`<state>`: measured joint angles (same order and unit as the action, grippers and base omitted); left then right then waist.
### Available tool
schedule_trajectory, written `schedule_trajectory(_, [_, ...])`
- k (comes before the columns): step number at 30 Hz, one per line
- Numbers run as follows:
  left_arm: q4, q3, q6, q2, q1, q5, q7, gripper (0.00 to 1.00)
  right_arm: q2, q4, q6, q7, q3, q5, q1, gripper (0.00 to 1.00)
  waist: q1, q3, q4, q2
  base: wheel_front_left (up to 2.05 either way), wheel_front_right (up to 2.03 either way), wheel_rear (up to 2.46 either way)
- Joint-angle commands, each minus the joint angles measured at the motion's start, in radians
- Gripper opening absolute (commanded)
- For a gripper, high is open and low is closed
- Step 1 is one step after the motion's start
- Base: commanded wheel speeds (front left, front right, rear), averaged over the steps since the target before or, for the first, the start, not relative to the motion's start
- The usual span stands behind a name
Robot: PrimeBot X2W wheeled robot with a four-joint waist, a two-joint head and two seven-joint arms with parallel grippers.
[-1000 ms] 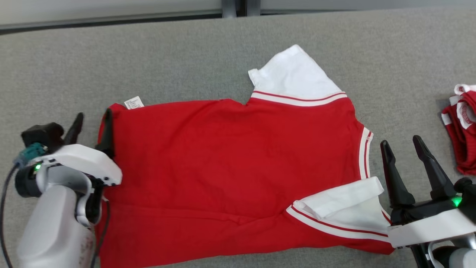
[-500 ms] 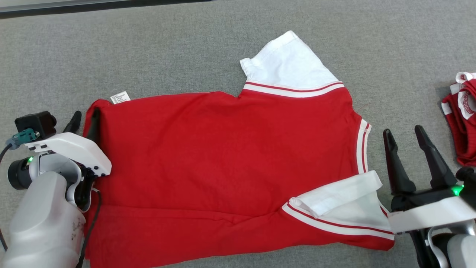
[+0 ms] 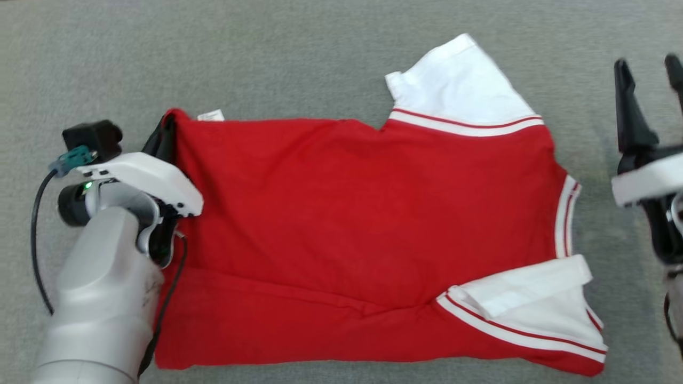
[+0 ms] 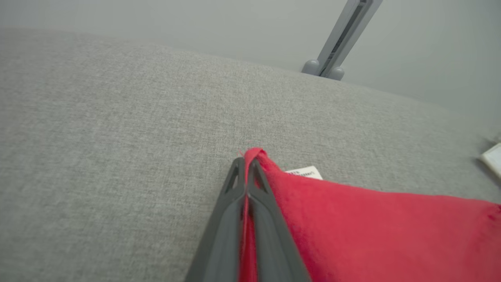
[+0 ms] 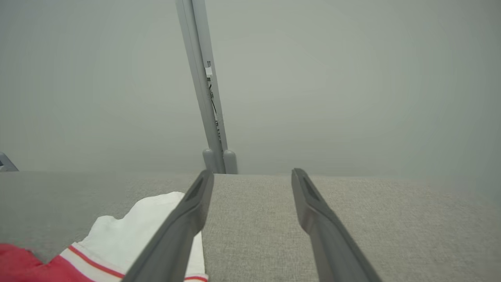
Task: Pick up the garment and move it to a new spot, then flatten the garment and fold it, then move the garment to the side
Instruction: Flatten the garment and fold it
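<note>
The garment (image 3: 363, 213) is a red shirt with white sleeves, lying spread on the grey tabletop (image 3: 299, 64). My left gripper (image 3: 166, 125) is at its left edge, shut on the far corner of the red hem beside the white label (image 3: 211, 115). In the left wrist view the two fingers (image 4: 256, 184) are pressed together with red cloth (image 4: 372, 227) pinched between them. My right gripper (image 3: 648, 69) stands open to the right of the far white sleeve (image 3: 464, 80), holding nothing. Its left finger (image 5: 184, 223) is clear of that sleeve's edge (image 5: 129, 231).
The near sleeve (image 3: 533, 304) is folded back over the red body at the lower right. A grey upright post (image 5: 207, 117) stands at the table's far edge, also seen from the left wrist as a slanted post (image 4: 336, 43). Bare grey cloth lies beyond the garment.
My left gripper has shut on the hem corner it was straddling. The head camera has shifted. Relative to the garment, my right gripper has moved from the near sleeve toward the far sleeve, still open.
</note>
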<state>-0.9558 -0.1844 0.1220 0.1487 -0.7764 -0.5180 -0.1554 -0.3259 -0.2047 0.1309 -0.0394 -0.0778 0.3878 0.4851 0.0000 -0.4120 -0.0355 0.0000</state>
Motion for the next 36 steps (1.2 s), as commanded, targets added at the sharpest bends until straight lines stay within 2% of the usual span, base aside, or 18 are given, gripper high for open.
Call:
schedule_trajectory(1, [-0.006, -0.007, 0.002, -0.007, -0.025, -0.006, -0.009, 0.0, -0.017, -0.023, 0.0, 0.004, -0.011, 0.012, 0.044, 1.0, 0.0, -0.04, -0.05, 0.0, 0.0, 0.0, 0.0])
schedule_trajectory(5, [-0.024, -0.032, 0.008, -0.043, -0.076, -0.018, -0.029, 0.0, -0.056, -0.152, 0.0, 0.036, -0.089, 0.042, 0.198, 1.0, 0.0, -0.085, -0.109, 0.0, 0.0, 0.0, 0.0])
schedule_trajectory(10, [-0.056, -0.076, 0.008, -0.077, -0.125, -0.041, -0.05, 0.0, -0.066, -0.347, 0.0, 0.073, -0.196, 0.093, 0.366, 1.0, 0.0, -0.113, -0.165, 0.0, 0.0, 0.0, 0.0])
schedule_trajectory(18, [-0.081, -0.162, 0.008, -0.094, -0.156, -0.104, -0.074, 0.0, -0.068, -0.587, 0.0, 0.138, -0.38, 0.163, 0.477, 1.0, 0.0, -0.11, -0.19, 0.0, 0.0, 0.0, 0.0])
schedule_trajectory(20, [-0.084, -0.178, 0.008, -0.094, -0.156, -0.119, -0.08, 0.0, -0.057, -0.605, 0.0, 0.145, -0.41, 0.196, 0.495, 1.0, 0.0, -0.107, -0.187, 0.0, 0.0, 0.0, 0.0])
schedule_trajectory(21, [-0.085, -0.184, 0.008, -0.094, -0.157, -0.128, -0.083, 0.0, -0.063, -0.62, 0.0, 0.15, -0.418, 0.204, 0.506, 0.55, 0.0, -0.105, -0.185, 0.0, 0.0, 0.0, 0.0])
schedule_trajectory(22, [-0.086, -0.189, 0.008, -0.095, -0.158, -0.134, -0.085, 0.0, -0.063, -0.628, 0.0, 0.152, -0.428, 0.215, 0.514, 0.36, 0.0, -0.102, -0.183, 0.0, 0.0, 0.0, 0.0])
schedule_trajectory(23, [-0.088, -0.193, 0.008, -0.095, -0.157, -0.14, -0.088, 0.0, -0.06, -0.628, 0.0, 0.149, -0.44, 0.229, 0.52, 0.0, 0.0, -0.098, -0.18, 0.0, 0.0, 0.0, 0.0])
schedule_trajectory(30, [-0.08, -0.211, 0.008, -0.068, -0.129, -0.183, -0.1, 0.0, -0.088, -0.581, 0.0, 0.014, -0.45, 0.313, 0.517, 0.0, 0.0, -0.049, -0.152, 0.0, 0.0, 0.0, 0.0])
schedule_trajectory(31, [-0.071, -0.219, 0.008, -0.053, -0.122, -0.189, -0.103, 0.0, -0.104, -0.551, 0.0, -0.029, -0.451, 0.333, 0.496, 0.0, 0.0, -0.03, -0.142, 0.0, 0.0, 0.0, 0.0])
schedule_trajectory(36, [-0.041, -0.227, 0.008, -0.02, -0.092, -0.207, -0.106, 0.0, -0.131, -0.46, 0.0, -0.098, -0.465, 0.368, 0.435, 0.0, 0.0, 0.019, -0.111, 0.0, 0.0, 0.0, 0.0])
